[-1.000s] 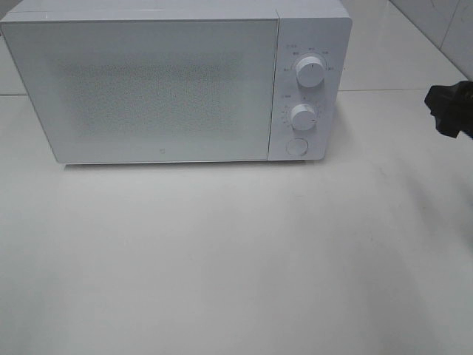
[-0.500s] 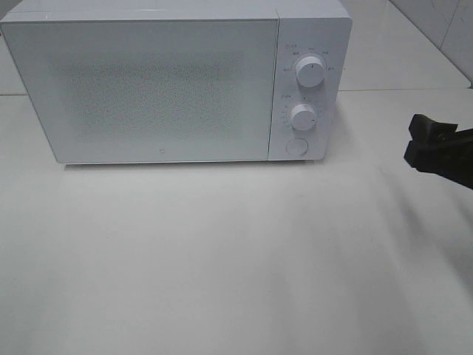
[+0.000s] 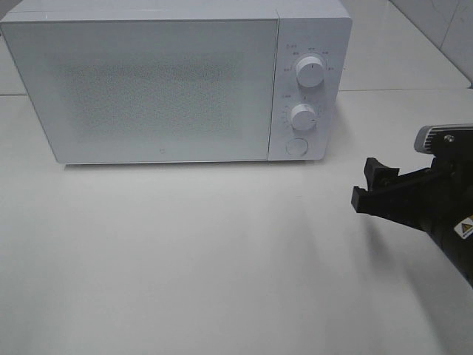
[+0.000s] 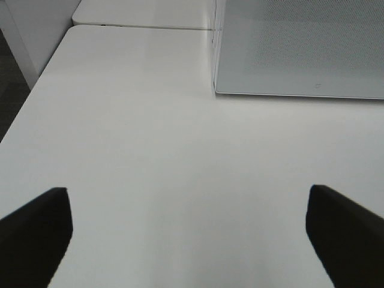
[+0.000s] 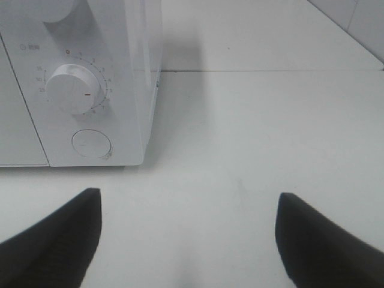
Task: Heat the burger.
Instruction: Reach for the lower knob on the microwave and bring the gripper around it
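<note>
Right end effector (image 3: 364,185), black, has its jaws wide apart and holds nothing; the left end effector (image 4: 186,234) is also wide and empty. The burger is not to be seen in any view. It is not on the visible part of the bench, and the dotted door hides the inside of the oven, so I cannot tell if it is in there.

The white box-shaped microwave oven (image 3: 162,89) stands at 11 o'clock on the white smooth bench (image 3: 185,266), with its door shut. The right end effector hovers at about 4 o'clock from the round white push button (image 3: 296,146), near it but apart, and faces the control panel.

I judge that the step in hand concerns this panel: either to press the button so the door opens, or to turn a knob. The next move asks for a straight, careful reach to a small target, perhaps with narrower jaws.

Counted: no burger, one oven, two round white knobs, upper (image 3: 310,72) and lower (image 3: 304,117), one button, two end effectors.
</note>
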